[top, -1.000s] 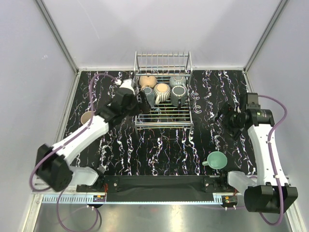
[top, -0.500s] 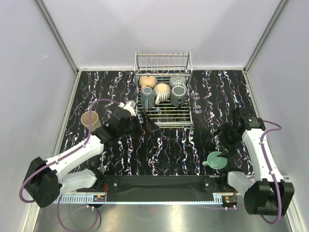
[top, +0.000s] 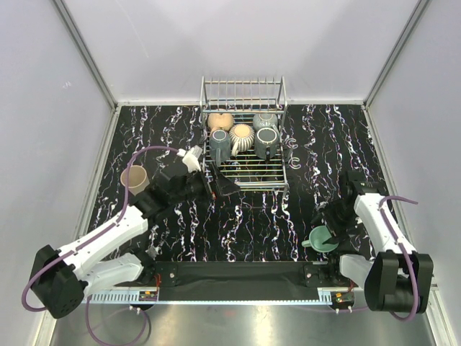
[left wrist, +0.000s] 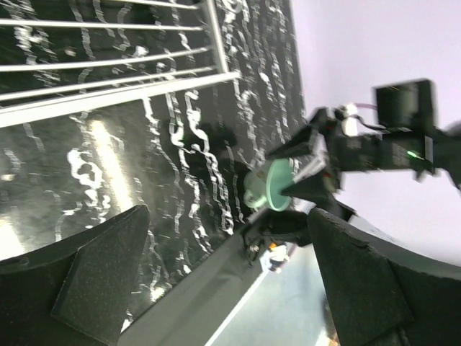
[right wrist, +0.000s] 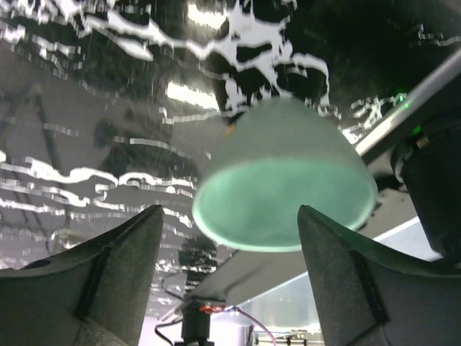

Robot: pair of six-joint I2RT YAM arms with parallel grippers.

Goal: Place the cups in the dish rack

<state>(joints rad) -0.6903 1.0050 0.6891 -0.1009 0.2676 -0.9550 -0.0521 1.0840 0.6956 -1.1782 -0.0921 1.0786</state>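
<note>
One teal cup facing right gripper.

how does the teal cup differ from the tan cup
The teal cup shows a side handle; the tan cup shows none. The teal cup sits front right with the right gripper at it; the tan cup stands alone far left. Both are outside the dish rack.

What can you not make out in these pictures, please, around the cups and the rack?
- Top view: teal cup, partly covered by the right pincer.
- Right wrist view: its handle, out of sight; rim blurred.
- Left wrist view: dish rack, cut off by the top edge; contents out of frame.
</note>
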